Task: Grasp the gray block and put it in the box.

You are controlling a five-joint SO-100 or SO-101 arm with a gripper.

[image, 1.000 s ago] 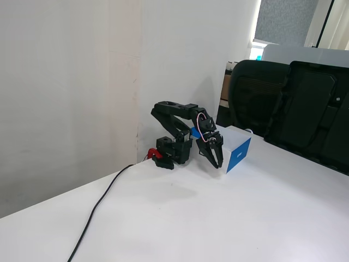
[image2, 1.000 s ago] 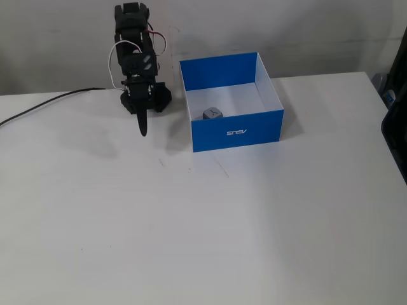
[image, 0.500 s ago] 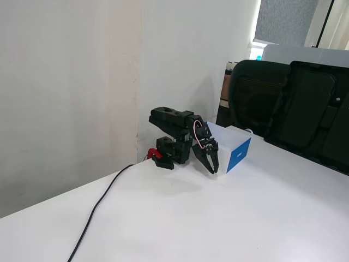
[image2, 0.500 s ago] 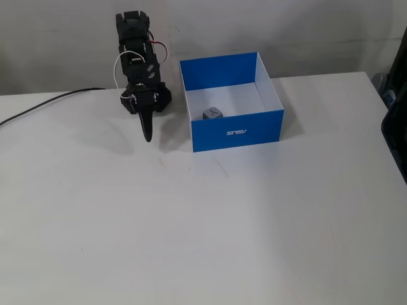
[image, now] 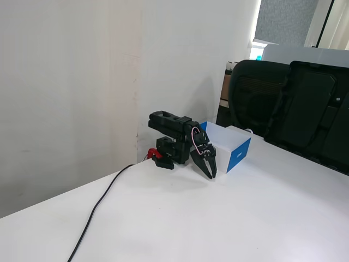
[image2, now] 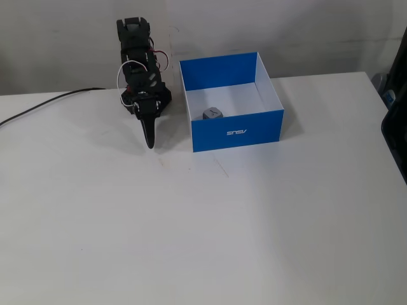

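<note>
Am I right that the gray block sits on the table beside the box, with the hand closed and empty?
Not quite: in a fixed view the gray block sits inside the box, not on the table beside it. The hand is indeed closed and empty.

white table (image2: 254, 222) bears box (image2: 236, 132), arm base (image2: 162, 96), cable (image2: 44, 103).

The arm (image: 174, 124) is folded lower than a second ago, and the closed gripper (image2: 151, 143) is brought further down and forward, nearer the table (image2: 203, 229), just left of the box (image2: 236, 132) in that fixed view.
</note>
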